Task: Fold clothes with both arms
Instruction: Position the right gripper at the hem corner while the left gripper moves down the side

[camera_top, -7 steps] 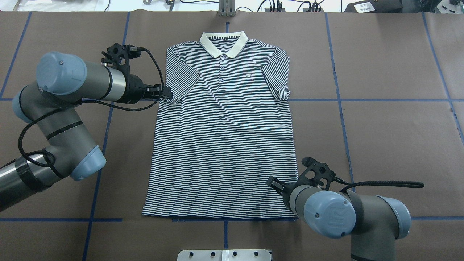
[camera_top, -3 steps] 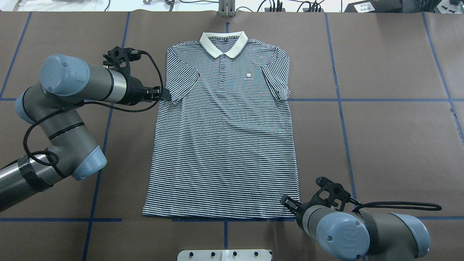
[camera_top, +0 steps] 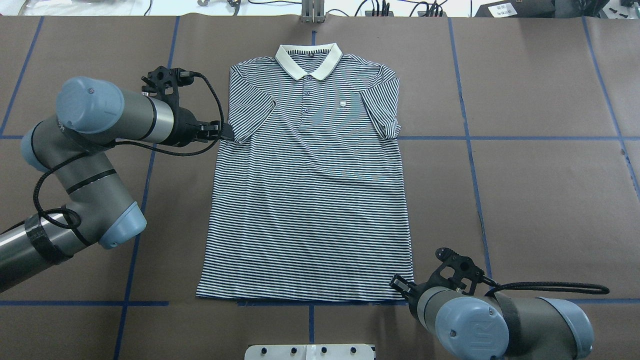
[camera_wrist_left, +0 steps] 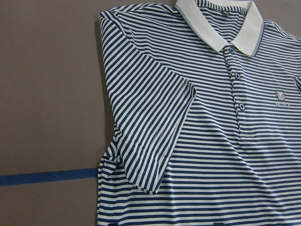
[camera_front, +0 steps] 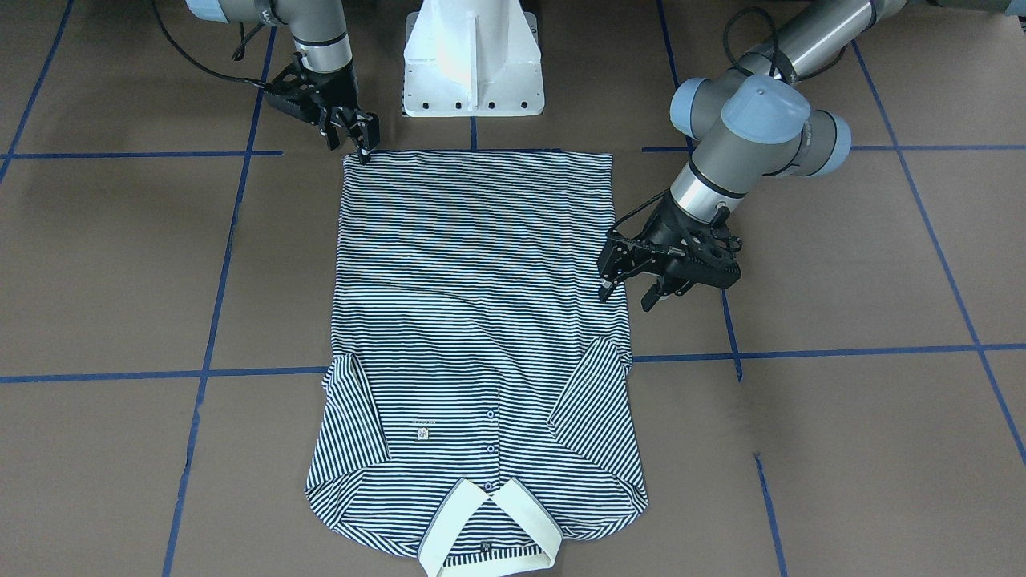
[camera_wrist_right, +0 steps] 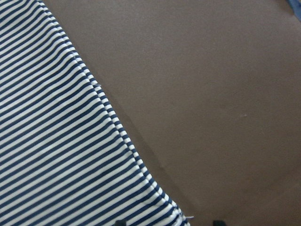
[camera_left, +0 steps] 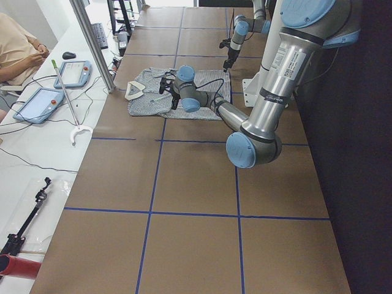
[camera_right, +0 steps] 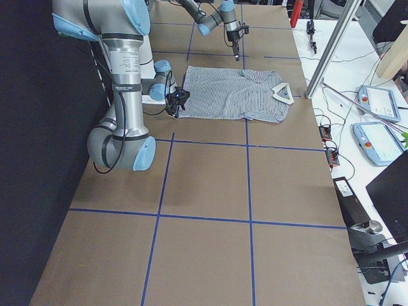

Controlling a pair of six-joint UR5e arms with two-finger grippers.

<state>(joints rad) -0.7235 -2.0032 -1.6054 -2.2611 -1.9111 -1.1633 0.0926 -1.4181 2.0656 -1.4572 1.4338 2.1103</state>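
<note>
Nearest the robot, the right gripper [camera_top: 398, 283] sits low at the hem corner of the polo shirt [camera_top: 310, 200] on the robot's right. Its wrist camera shows two dark fingertips [camera_wrist_right: 121, 222] spread apart with the corner of the striped hem lying between them, so the claw is apart and nothing is clamped.

The shirt lies flat and front up on the brown table [camera_top: 540, 200], hem toward the robot and running just inside a blue tape line [camera_top: 280, 303].

Farther out, the left gripper [camera_top: 226, 131] reaches in from the robot's left to the shirt's side edge, right under the short sleeve [camera_top: 247, 112]. The front-facing view shows its fingers parted; one tip is at the cloth's edge and the other is out over bare table — it holds nothing. The left wrist camera looks across that sleeve, which lies folded in over the chest.

Beyond it come the small buttons [camera_top: 306, 93] and the logo patch [camera_top: 343, 105], then the cream collar [camera_top: 309, 60] at the shirt's far end, close to the table's far edge
</note>
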